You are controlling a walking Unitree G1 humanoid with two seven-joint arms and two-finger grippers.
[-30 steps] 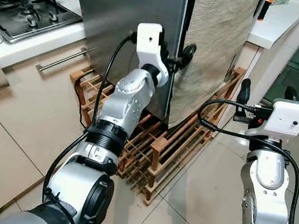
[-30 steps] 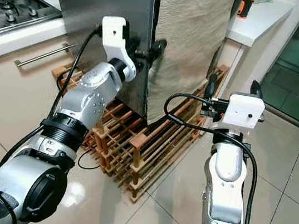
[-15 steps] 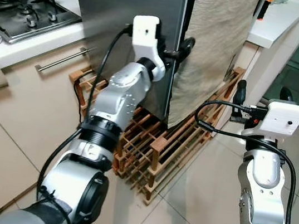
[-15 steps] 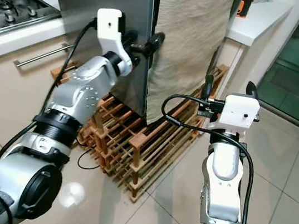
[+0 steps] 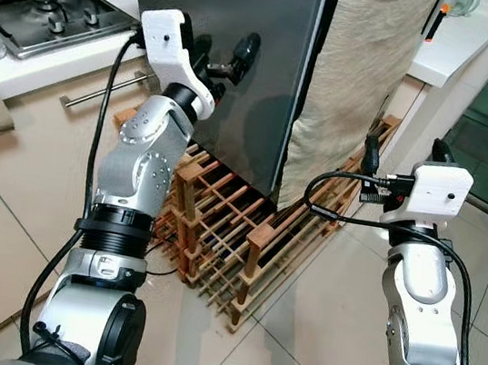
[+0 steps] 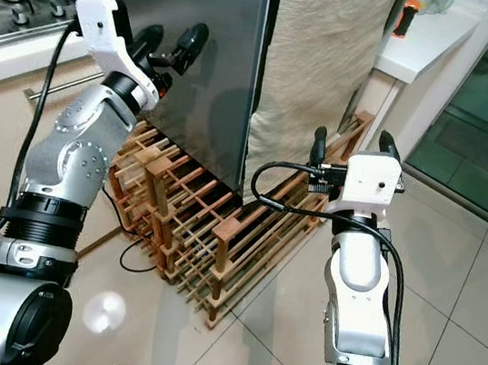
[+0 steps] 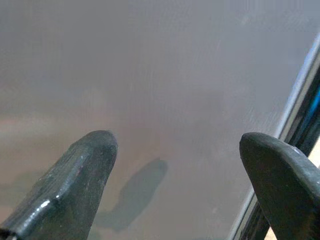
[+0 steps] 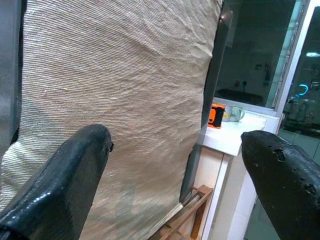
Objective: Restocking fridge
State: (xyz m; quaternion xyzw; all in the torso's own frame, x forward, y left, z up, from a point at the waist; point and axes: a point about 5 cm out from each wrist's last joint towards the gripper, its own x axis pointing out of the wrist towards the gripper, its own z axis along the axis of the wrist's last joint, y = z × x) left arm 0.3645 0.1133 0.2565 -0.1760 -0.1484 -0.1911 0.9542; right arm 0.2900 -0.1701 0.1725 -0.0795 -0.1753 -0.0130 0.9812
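Hovering with fingers spread and empty, the left gripper [image 5: 225, 54] faces the steel fridge door [image 5: 246, 45] in the upper middle of the frame, probably seeking purchase on its edge to pull it open. At mid-right the right gripper [image 6: 351, 145], likewise apart and empty, points at the beige cloth [image 6: 322, 57]. A wooden rack [image 5: 236, 236] sits below.

Fridge [image 5: 238, 99]: tall, upright, grey brushed-steel body, standing between the white counters.
Door: shut, with a dark seam down its right edge.
Front: plain steel panel, faintly mirroring what is before it.
Side: draped with beige woven cloth [image 5: 360, 81].
Base: on top of a wooden rack [image 5: 236, 236] on the tiled floor.
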